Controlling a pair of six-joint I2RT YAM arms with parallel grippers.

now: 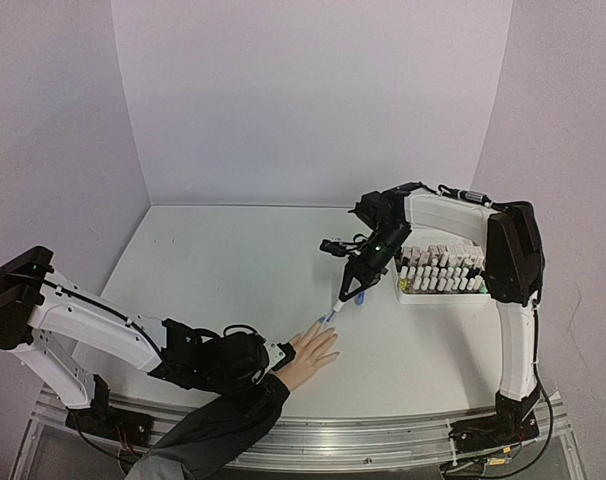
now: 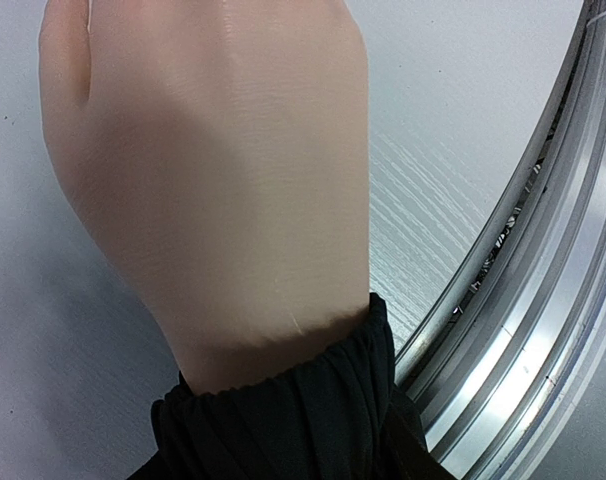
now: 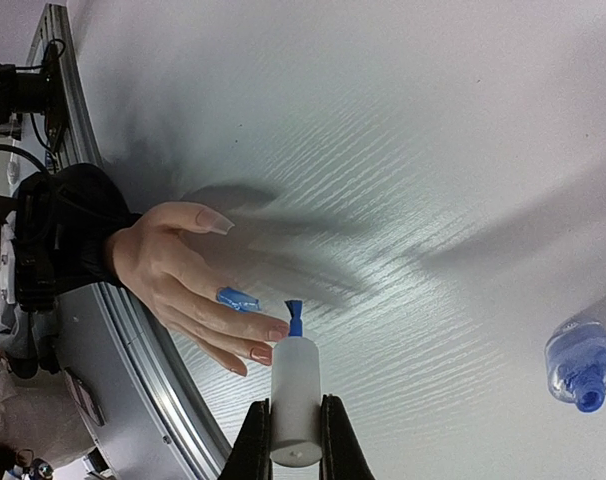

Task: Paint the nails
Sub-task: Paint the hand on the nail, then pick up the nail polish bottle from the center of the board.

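Right hand [image 3: 294, 412] grips brush [image 3: 294, 375]; wrist and top views show blue nail [image 3: 237, 298].

The white-and-black left arm [image 1: 93, 332] starts at the lower left of the top view and rises to a black joint at the far left edge. From there it slopes down toward the right, lying low. The black left tool [image 1: 255, 358] sits at bottom centre, pointing right. Its 2 fingers are out of sight in its own wrist view, so their spread cannot be told.

The white-and-black right arm [image 1: 518, 340] stands upright at the lower right, bends at a black elbow right of centre, then reaches left and down. The black right tool [image 1: 355, 283] points down-left at centre. At the bottom of the right wrist view its 2 fingers [image 3: 253, 445] pinch a white cylindrical brush handle [image 3: 295, 385] between them.
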